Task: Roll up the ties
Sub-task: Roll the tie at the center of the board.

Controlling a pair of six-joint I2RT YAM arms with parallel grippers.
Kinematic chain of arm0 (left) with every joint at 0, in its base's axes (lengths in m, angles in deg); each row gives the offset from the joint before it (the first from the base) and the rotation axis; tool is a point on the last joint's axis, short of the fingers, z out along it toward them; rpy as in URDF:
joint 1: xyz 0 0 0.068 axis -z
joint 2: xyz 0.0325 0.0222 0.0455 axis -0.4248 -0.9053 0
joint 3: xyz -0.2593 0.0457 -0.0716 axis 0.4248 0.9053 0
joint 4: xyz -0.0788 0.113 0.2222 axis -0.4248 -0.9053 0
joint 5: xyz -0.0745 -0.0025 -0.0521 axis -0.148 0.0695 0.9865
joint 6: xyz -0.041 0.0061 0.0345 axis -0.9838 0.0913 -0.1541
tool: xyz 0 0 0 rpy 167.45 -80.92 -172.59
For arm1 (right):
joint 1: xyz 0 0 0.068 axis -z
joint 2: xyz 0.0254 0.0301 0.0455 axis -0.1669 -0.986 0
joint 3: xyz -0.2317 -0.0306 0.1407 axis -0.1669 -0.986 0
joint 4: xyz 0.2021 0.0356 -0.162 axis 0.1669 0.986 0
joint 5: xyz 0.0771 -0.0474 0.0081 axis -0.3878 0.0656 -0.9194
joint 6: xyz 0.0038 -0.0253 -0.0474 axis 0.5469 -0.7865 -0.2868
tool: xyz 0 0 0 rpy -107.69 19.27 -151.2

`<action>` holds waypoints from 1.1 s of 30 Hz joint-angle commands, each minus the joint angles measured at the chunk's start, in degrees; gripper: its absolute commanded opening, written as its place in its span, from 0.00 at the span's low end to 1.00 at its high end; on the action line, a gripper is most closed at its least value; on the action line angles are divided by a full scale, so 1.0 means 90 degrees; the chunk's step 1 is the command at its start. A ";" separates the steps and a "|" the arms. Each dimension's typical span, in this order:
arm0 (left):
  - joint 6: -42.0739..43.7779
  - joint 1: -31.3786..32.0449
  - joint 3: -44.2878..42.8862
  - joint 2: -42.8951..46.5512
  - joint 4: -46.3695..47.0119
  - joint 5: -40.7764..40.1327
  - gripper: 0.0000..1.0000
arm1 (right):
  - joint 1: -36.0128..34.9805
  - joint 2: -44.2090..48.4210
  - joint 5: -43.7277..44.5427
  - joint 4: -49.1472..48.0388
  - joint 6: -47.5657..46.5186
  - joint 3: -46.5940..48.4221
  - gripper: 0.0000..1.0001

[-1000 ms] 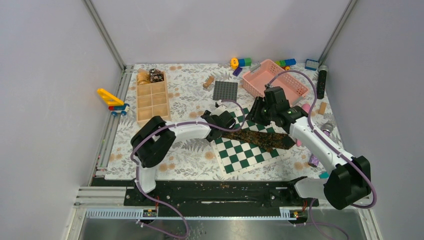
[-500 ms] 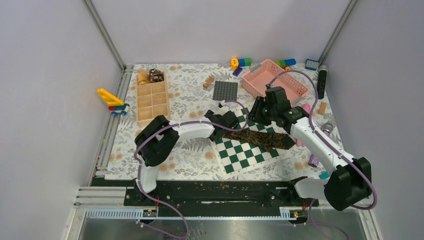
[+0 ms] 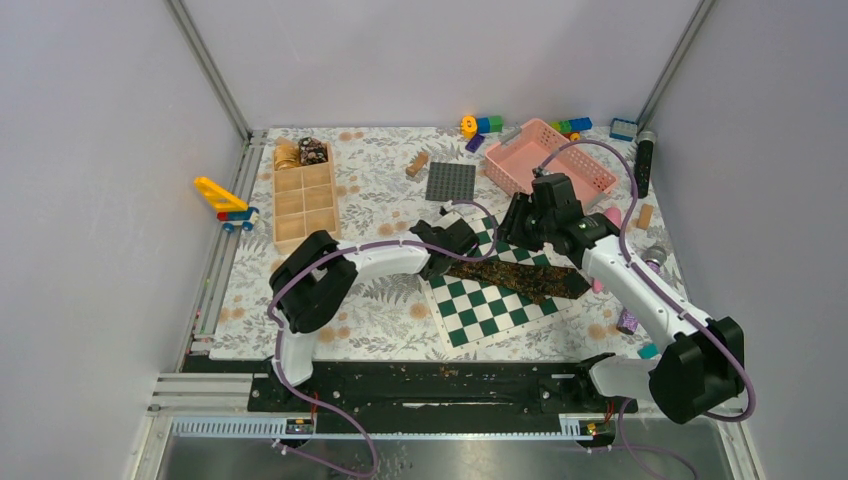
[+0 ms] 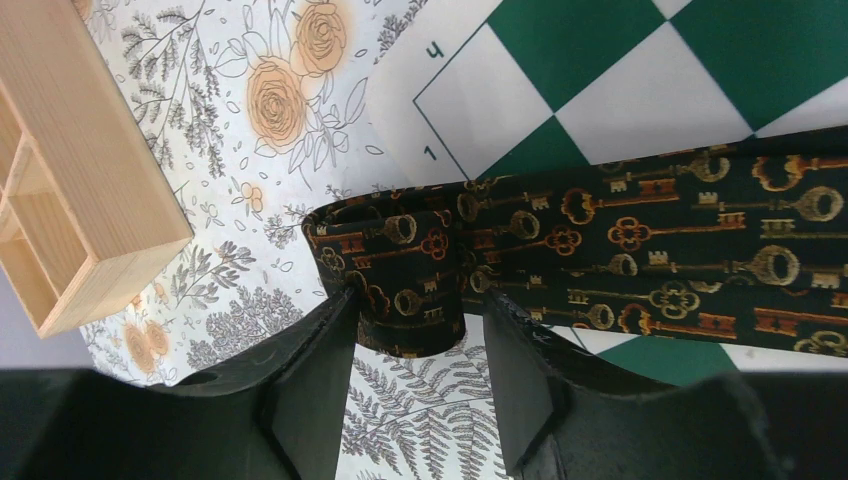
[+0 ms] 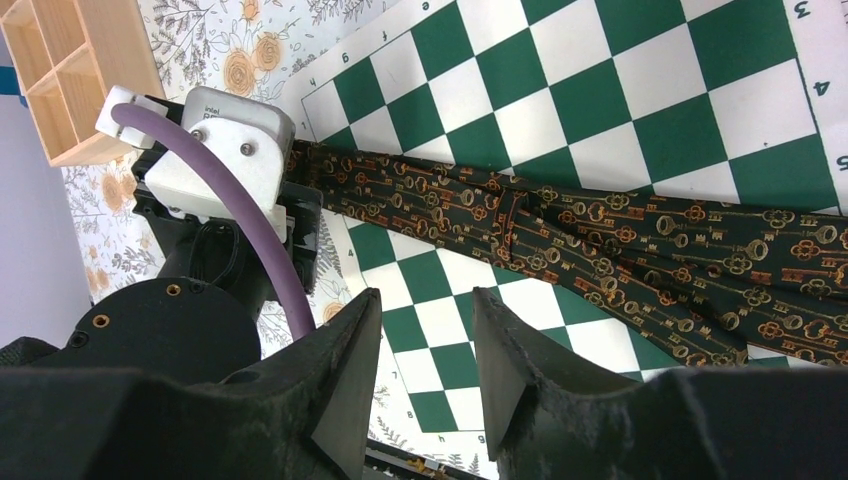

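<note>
A dark tie point(image 3: 520, 278) with a gold key pattern lies across the green-and-white checkerboard mat point(image 3: 490, 312). Its narrow left end is curled into a small roll point(image 4: 400, 265) just off the mat. My left gripper point(image 3: 452, 250) is open and straddles that roll point(image 4: 415, 300); the left finger point(image 4: 325, 340) touches it and the right finger point(image 4: 510, 340) stands a little apart. My right gripper point(image 3: 515, 228) is open and empty, hovering above the mat point(image 5: 425, 300) near the tie's middle point(image 5: 600, 230). Two rolled ties, golden-tan point(image 3: 287, 153) and dark speckled point(image 3: 314, 151), sit in the wooden organizer's far compartments.
The wooden organizer point(image 3: 305, 215) stands behind the left arm. A pink basket point(image 3: 548, 158) and a grey baseplate point(image 3: 450, 181) lie behind the grippers. A black cylinder point(image 3: 644, 165), toy blocks point(image 3: 487, 124) and small items line the back and right edges. A yellow toy point(image 3: 222, 200) sits off the mat at left.
My left gripper has shifted slightly right, closer onto the tie's curled end. The right arm has barely moved.
</note>
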 commanded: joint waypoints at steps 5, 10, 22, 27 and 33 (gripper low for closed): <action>-0.0034 0.0048 -0.0358 0.0039 0.0024 0.0628 0.51 | 0.0052 0.0265 0.0145 0.0130 -0.0085 -0.0080 0.47; -0.0078 0.0054 -0.0401 0.0053 0.0023 0.0659 0.52 | 0.0041 0.0267 0.0176 0.0189 -0.0098 -0.0049 0.48; -0.0125 0.0053 -0.0565 0.0560 0.0002 0.0712 0.58 | 0.0187 0.0553 0.1419 0.1389 0.0253 -0.0032 0.58; -0.0161 0.0053 -0.0596 0.0847 -0.0017 0.0737 0.59 | 0.0486 0.0648 0.1675 0.2033 0.0533 -0.0421 0.57; -0.0166 0.0056 -0.0581 0.1077 0.0040 0.0810 0.59 | 0.0726 0.0821 0.1767 0.2223 0.0595 -0.1020 0.52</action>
